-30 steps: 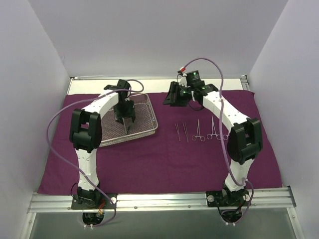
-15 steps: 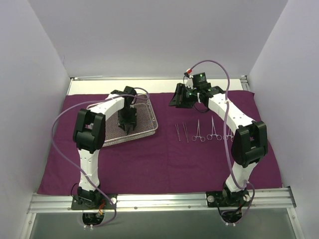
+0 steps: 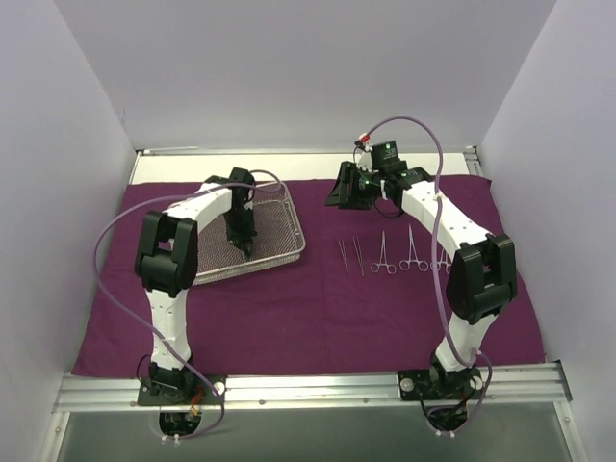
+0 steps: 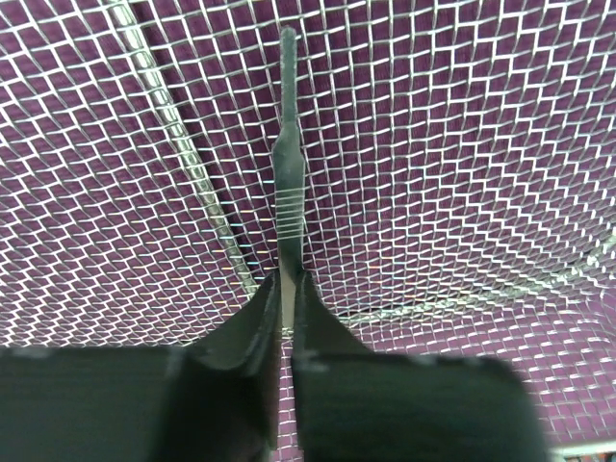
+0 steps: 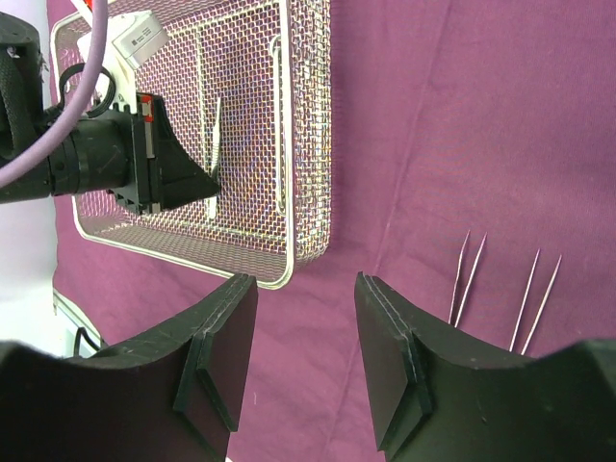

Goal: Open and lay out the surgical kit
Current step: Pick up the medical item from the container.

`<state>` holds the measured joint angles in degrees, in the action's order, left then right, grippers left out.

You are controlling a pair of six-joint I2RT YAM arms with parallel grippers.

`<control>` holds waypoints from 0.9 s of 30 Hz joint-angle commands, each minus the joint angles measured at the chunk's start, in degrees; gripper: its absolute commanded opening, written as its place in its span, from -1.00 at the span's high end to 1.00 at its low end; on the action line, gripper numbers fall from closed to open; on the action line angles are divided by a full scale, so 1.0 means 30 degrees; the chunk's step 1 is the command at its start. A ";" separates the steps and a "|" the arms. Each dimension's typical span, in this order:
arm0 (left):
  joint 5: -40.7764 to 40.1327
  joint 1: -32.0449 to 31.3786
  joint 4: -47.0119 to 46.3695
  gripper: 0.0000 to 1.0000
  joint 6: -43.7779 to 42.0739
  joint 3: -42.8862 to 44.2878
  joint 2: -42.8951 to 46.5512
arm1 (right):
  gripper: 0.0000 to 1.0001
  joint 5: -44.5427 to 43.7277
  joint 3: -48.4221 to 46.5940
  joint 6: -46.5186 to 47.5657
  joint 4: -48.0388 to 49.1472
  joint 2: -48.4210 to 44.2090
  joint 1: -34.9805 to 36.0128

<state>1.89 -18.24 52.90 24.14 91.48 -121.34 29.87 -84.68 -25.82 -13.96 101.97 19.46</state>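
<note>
Ok, status. The L arm reaches into the wire-mesh tray (image 3: 279, 262), upper left-centre of the top view. The tray sits on the purple cloth wrap (image 3: 308, 327), which lies spread flat over the table.

Left gripper (image 3: 242, 241) is inside the tray, jaws pinched almost together on a ribbed silver instrument (image 4: 289, 207).
- Left wrist view: the fingers (image 4: 255, 322) clamp its lower end at bottom centre of frame. Only a sliver of gap is left between them, filled by the metal.
- The rest of the instrument runs straight up the frame from the jaws. Its ribbed section sits just above the fingertips and its narrow end is near the top edge.
- Mesh floor is behind it w/ purple showing through. Can't tell if the far end touches the mesh or is off it.

Right gripper (image 5: 303, 284) hovers over the cloth at upper centre of the top view, right of the tray and apart from it. Jaws are wide apart w/ nothing held; only cloth and the tray corner show through the gap. The right wrist view has the tray at upper left w/ the left gripper in it and the instrument sticking out past its tip.

Laid out on the cloth, right of centre in the top view, is one row: two tweezers (image 3: 343, 254), then scissor-handled forceps (image 3: 383, 258), side by side and not touching. The rightmost forceps is partly hidden by the R arm.
</note>
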 commanded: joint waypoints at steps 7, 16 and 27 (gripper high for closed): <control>-0.1332 0.0104 -0.0059 0.95 -0.0811 -0.0351 0.0803 | 0.10 0.0093 0.0191 0.0229 0.0198 -0.1003 0.0016; -0.0108 0.0103 0.1290 0.95 -0.0986 0.0883 0.4468 | 0.11 0.0093 -0.0540 0.0200 0.0462 0.0050 0.0601; 0.4812 0.0074 0.0384 0.95 -0.1717 0.0415 0.6841 | 0.09 0.3599 -0.2270 -0.0004 0.1831 0.1106 0.1539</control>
<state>7.97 -18.00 55.51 21.15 92.05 -106.32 32.75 -88.40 -25.61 -12.99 104.97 23.51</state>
